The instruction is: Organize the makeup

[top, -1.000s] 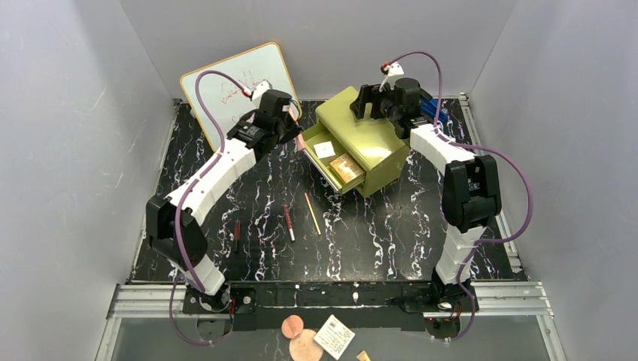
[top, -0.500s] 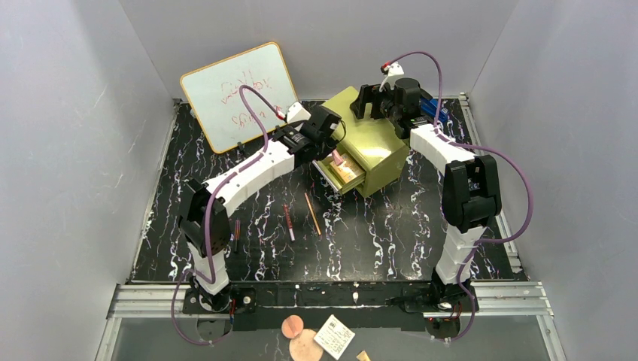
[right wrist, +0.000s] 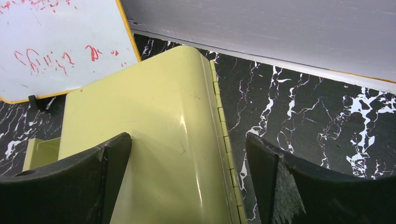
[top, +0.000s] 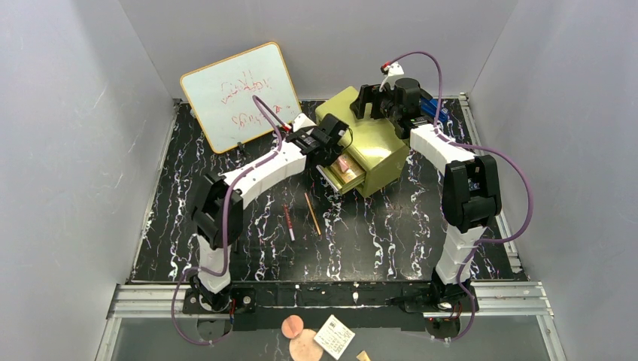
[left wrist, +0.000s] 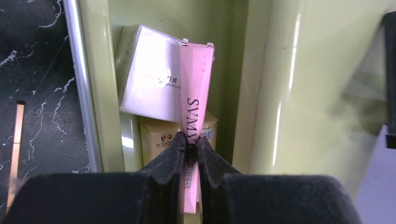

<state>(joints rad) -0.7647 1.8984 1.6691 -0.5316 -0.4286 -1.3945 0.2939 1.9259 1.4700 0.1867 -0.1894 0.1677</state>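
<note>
The whiteboard (top: 239, 94) with red writing leans against the back wall, left of the olive-yellow drawer chest (top: 374, 141). On the black marbled table (top: 391, 233), in front of the chest and to its left, lie a dark-red pencil (top: 289, 222) and, just beside it on the chest's side, a tan pencil (top: 312, 213); the two are apart, both well short of the chest.

The left gripper (left wrist: 190, 140) hangs over the chest's pulled-out drawer (left wrist: 100, 93). Its fingers (left wrist: 170, 156) are pressed together on the thin pink case (left wrist: 196, 79), which they hold edge-on near its middle, the far end pointing into the drawer. Below the case, inside the drawer, the small white square box (left wrist: 147, 79) lies at the far end, its near edge overlapping the tan-orange palette (left wrist: 156, 135). Whether the case touches either of them I cannot tell.

At the back of the chest, the right gripper (right wrist: 187, 144) sits over the rounded, hinged top. Its fingers (right wrist: 112, 158) are spread wide apart with nothing between them but the chest's top; whether they touch it I cannot tell.
</note>
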